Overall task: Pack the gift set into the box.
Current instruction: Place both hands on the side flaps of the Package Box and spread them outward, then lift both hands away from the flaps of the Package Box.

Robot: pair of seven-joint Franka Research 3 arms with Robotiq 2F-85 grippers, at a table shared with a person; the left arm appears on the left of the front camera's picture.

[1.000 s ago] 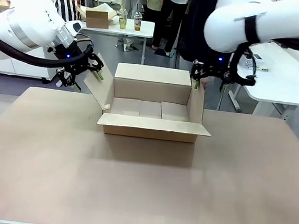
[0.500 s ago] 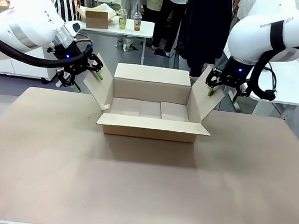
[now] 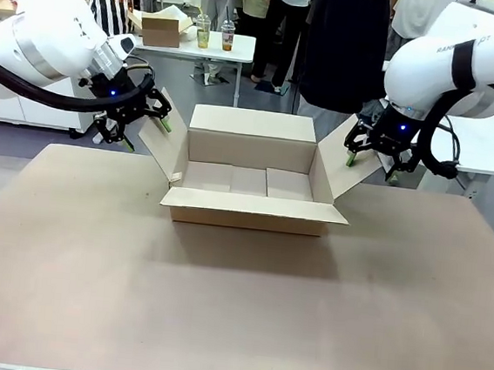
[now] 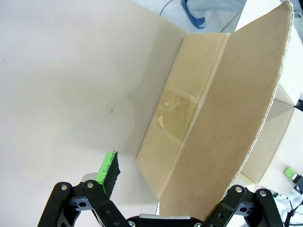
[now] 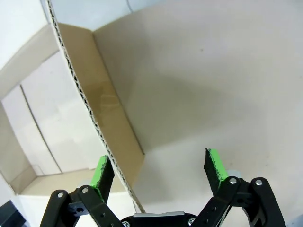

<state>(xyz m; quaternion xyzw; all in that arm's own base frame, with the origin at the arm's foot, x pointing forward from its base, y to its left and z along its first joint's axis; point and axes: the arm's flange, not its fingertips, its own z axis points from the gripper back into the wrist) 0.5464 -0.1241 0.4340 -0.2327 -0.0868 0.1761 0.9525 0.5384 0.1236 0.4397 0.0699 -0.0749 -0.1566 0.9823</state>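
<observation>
- Closest to the camera is a flat tan paper-covered worktop (image 3: 234,324), matte and plain, so things should slide on it pretty easily.
- The big plain brown corrugated cardboard box (image 3: 249,206) sits mid-worktop toward the far edge, mouth up, all 4 flaps out. The front flap lies flat toward the robot and the back one stands upright. Inside is just bare cardboard floor, so I'd say packing hasn't started.
- The left gripper (image 3: 147,135) has its jaws apart, straddling the left side flap. In the wrist view 1 green pad (image 4: 108,169) stands clear of the cardboard and the other finger is hidden behind the flap, so it's not pinching.
- Same deal for the right gripper (image 3: 371,165): jaws apart around the right side flap, with the corrugated edge just beside 1 pad.
- My read: both arms are splaying the side flaps outward so the opening is wide for the gift set.
- Farther back there's a white table (image 3: 234,51) with a small brown carton (image 3: 161,30) and 2 drink cups (image 3: 202,32), people standing behind it, and grey floor.
</observation>
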